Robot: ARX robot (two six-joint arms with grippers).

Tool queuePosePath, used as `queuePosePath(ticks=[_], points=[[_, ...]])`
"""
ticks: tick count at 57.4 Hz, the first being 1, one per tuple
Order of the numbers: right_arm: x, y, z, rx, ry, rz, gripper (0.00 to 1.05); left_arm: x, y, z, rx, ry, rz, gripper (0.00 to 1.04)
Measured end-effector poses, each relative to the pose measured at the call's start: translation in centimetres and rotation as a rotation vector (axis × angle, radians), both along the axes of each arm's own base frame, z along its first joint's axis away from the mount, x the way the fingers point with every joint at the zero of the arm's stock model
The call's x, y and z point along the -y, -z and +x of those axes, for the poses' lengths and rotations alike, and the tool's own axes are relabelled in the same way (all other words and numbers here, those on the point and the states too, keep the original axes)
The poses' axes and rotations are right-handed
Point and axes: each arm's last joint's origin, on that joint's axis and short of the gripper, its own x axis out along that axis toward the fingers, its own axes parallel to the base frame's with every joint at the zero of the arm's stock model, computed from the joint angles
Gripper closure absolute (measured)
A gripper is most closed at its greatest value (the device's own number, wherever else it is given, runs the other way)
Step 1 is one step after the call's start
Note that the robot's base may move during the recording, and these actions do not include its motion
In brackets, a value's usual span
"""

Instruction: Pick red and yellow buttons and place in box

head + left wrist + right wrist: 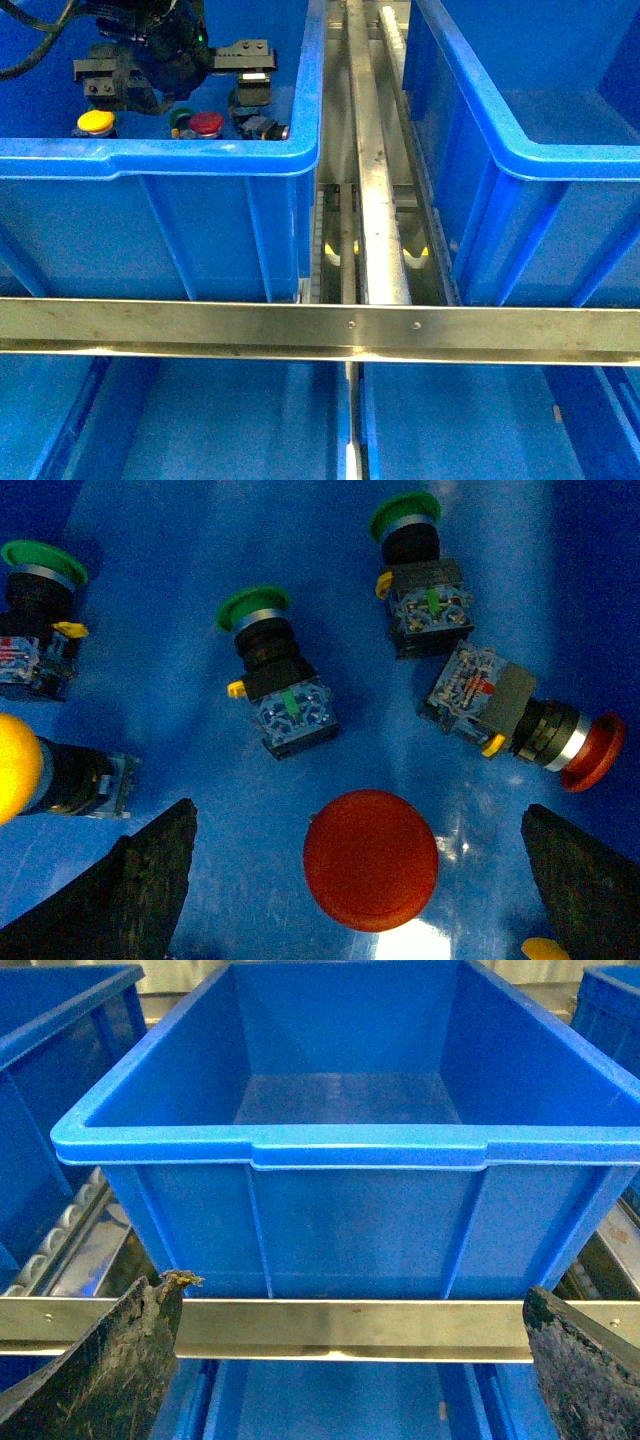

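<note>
Now | left pincer (pixel 357 820) spread over red button (pixel 371 873) | right pincer (pixel 350 1292) spread, facing box (pixel 350 1150)

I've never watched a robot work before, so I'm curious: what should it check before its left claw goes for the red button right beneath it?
1. Left gripper open: ok, its fingers stand wide apart.
2. Upright red button between the fingers: ok, roughly centred.
3. Neighbours apart from it: ok. The nearest green button and the red button lying on its side do not touch it.
4. Height above the cap: cannot tell.
5. Right gripper free: ok, open and holding nothing.
6. Blue box ready: ok, nothing visible inside.
</note>
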Motion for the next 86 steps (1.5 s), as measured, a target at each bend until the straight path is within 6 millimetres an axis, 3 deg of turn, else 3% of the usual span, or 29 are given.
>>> queuePosePath(ticks=[15, 33, 55, 75, 86], points=[[0.0, 0.0, 0.0, 0.0, 0.0, 0.0, 0.06, 0.5, 1.2, 0.9, -0.038, -0.019, 0.022, 0.08], [0.0, 0.0, 0.0, 0.0, 0.0, 0.0, 0.06, 0.7, 0.9, 1.5, -0.036, -0.018, 0.02, 0.08], [0.0, 0.0, 0.0, 0.0, 0.0, 0.0, 0.06, 0.8, 2.4, 2.0, -0.093, -0.033, 0.05, 0.69], [0.0, 0.0, 0.0, 0.0, 0.0, 0.0, 0.06, 0.6, 2.1, 1.8, -0.054, -0.026, 0.043, 0.71], [0.0, 0.0, 0.0, 0.0, 0.0, 0.0, 0.06, -2.5, -1.4, -1.2, 0.025, 0.031, -0.046, 0.71]])
